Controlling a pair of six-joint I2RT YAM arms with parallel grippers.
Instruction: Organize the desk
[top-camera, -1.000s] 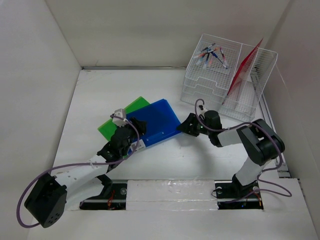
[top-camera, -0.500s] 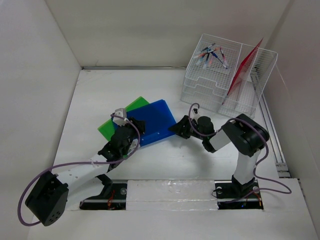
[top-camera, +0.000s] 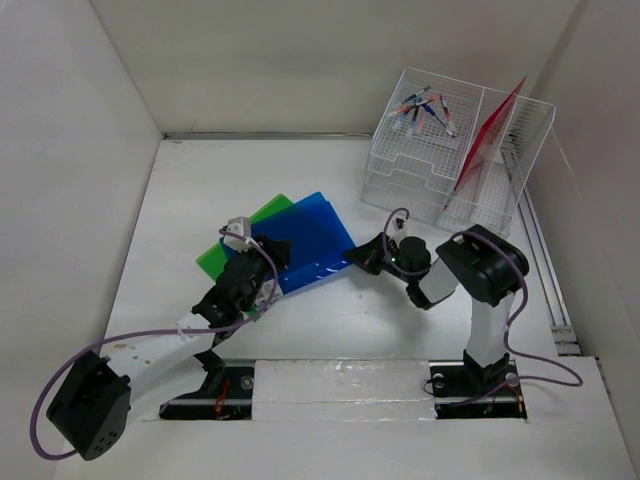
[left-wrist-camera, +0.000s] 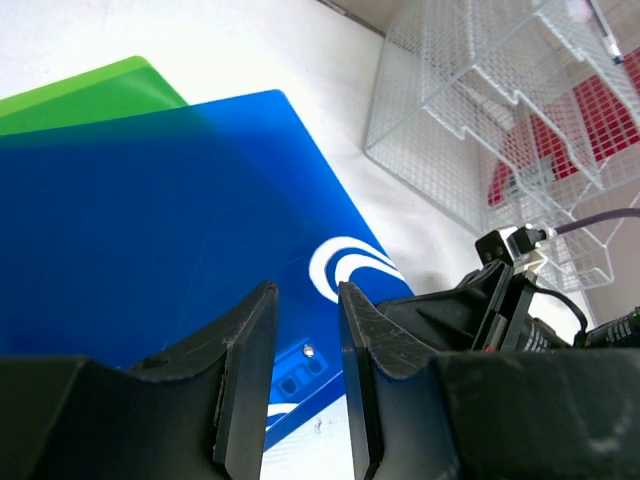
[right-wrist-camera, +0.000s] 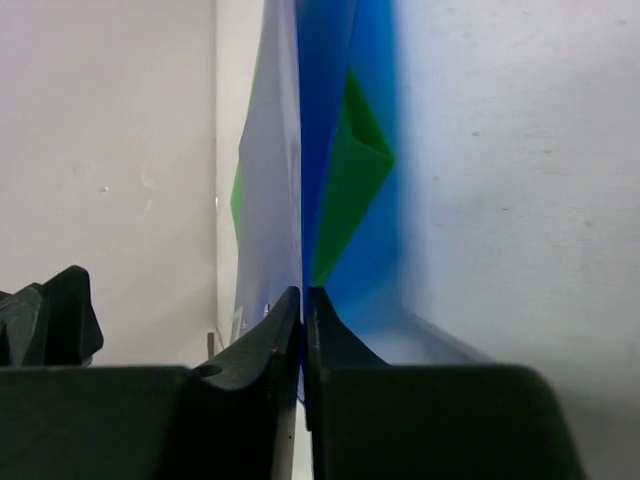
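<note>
On the white desk (top-camera: 350, 320) a blue folder (top-camera: 305, 235) lies partly over a green folder (top-camera: 225, 250). My right gripper (top-camera: 355, 257) is turned on its side and shut on the blue folder's right corner. In the right wrist view the jaws (right-wrist-camera: 303, 295) pinch the thin blue folder (right-wrist-camera: 320, 150) edge-on, with the green folder (right-wrist-camera: 355, 170) behind it. My left gripper (top-camera: 268, 262) sits over the blue folder's near left part. In the left wrist view its jaws (left-wrist-camera: 305, 295) stand narrowly apart above the blue folder (left-wrist-camera: 150, 220), with nothing between them.
A clear wire-mesh organizer (top-camera: 440, 170) stands at the back right. It holds pens (top-camera: 425, 108) on its top tray and a red folder (top-camera: 490, 130) upright in a slot. White panels wall the desk's sides. The right arm (left-wrist-camera: 500, 300) shows in the left wrist view.
The right gripper has moved left to the blue folder's corner and closed on it. The folder has turned slightly. The left gripper has narrowed.
</note>
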